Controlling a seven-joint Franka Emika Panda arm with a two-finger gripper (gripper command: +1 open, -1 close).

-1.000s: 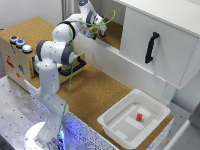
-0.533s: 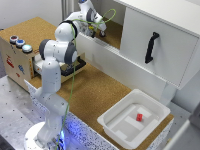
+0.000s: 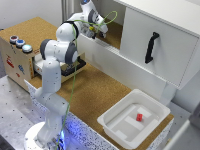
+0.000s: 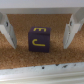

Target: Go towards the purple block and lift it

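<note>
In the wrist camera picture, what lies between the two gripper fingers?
In the wrist view, the purple block with yellow letters sits on the cork surface between the gripper fingers, with a bare gap on each side.

In the wrist view the claw (image 4: 39, 31) stands wide apart, with 1 finger (image 4: 8, 31) on each side of the purple block (image 4: 38, 39). There is bare cork floor (image 4: 55, 55) in the gap between each finger and the block. A white ledge (image 4: 42, 74) runs along the near edge. In the exterior view the cabinet door (image 3: 157, 47) closes off the exterior view's right side
</note>
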